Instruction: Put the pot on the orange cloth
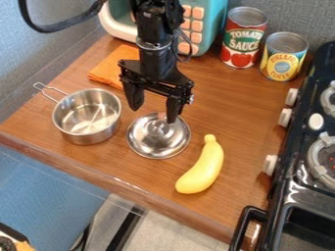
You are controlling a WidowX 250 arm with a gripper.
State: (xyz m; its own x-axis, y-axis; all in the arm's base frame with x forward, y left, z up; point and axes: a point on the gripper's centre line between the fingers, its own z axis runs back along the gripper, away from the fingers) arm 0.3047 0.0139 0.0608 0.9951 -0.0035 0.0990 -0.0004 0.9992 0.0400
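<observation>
Grey textured walls point(291, 17) meet a brown wooden counter point(252, 110) — a blue surface point(42, 196) below it.

The light is bright and soft on the wooden counter point(249, 110). Shiny white spots show on the metal pot point(86, 116), the round lid point(157, 142) and the tops of the two cans point(247, 16). The black stove point(296, 184) has little shines too, and the shadows look soft
</observation>
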